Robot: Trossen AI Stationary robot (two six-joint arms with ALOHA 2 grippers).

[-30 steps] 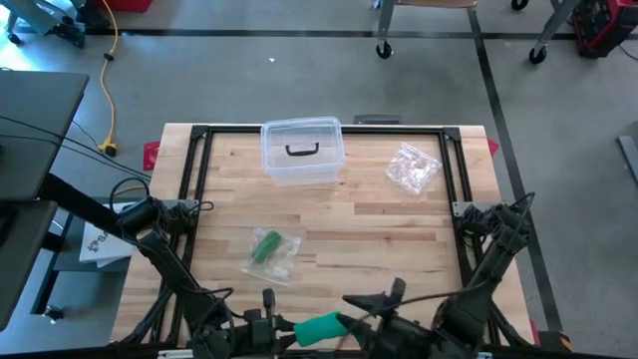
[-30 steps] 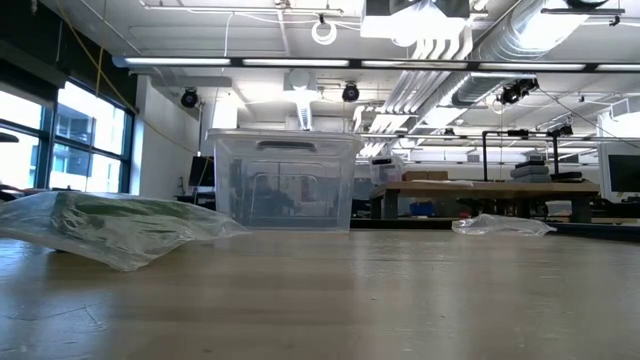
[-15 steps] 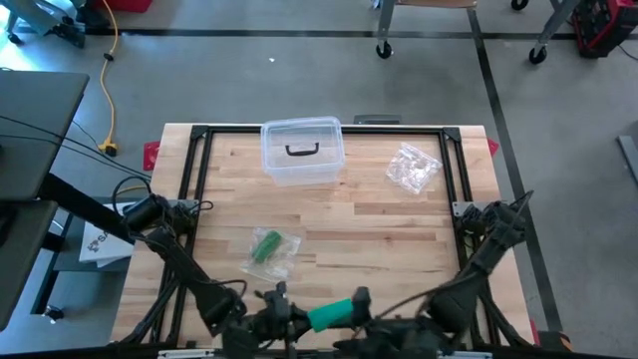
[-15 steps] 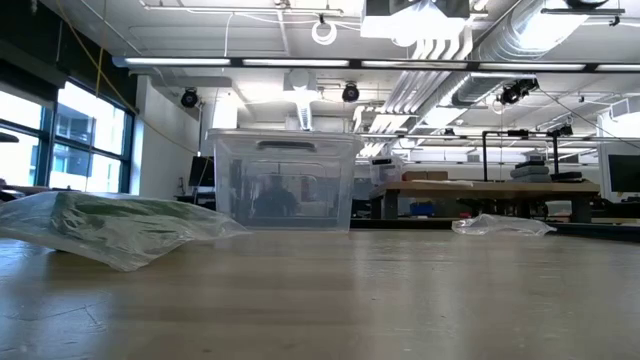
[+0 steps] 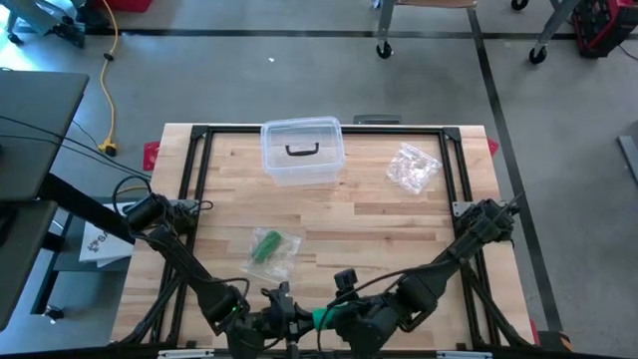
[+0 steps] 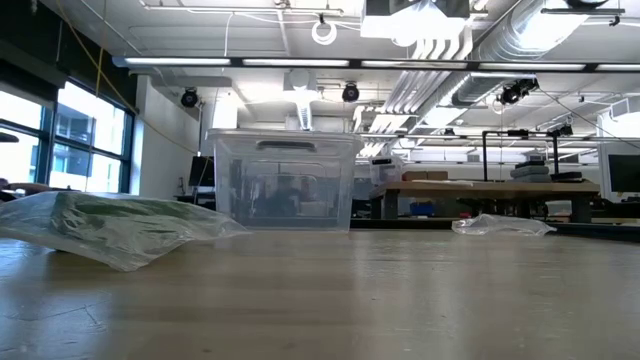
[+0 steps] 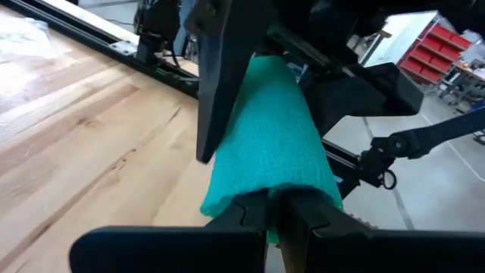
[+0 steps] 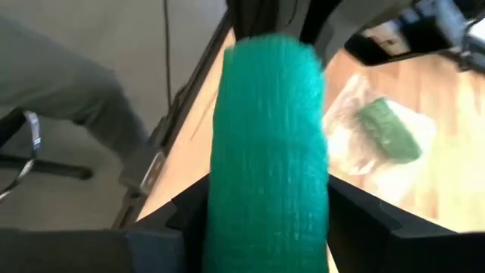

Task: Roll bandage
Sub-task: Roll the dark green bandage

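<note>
Wooden table [image 5: 379, 224] carries a clear lidded bin [image 5: 302, 152] at the far edge, a crumpled clear bag [image 5: 413, 167] at far right, and a bagged green roll [image 5: 269, 249] nearer us. At the near edge we see both grippers meeting on the teal bandage roll [image 5: 321, 318]. Left gripper [image 5: 282, 320] is pinched tight on its end; right gripper [image 5: 344, 317] holds its fingers spread around the roll's body.

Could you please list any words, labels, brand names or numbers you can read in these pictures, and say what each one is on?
No text can be read in any view.
White sheet on the floor beside the table's left edge: it carries dark marks, too small to read.
Clear plastic box, bagged green roll, teal bandage: no print visible on any of them.
</note>
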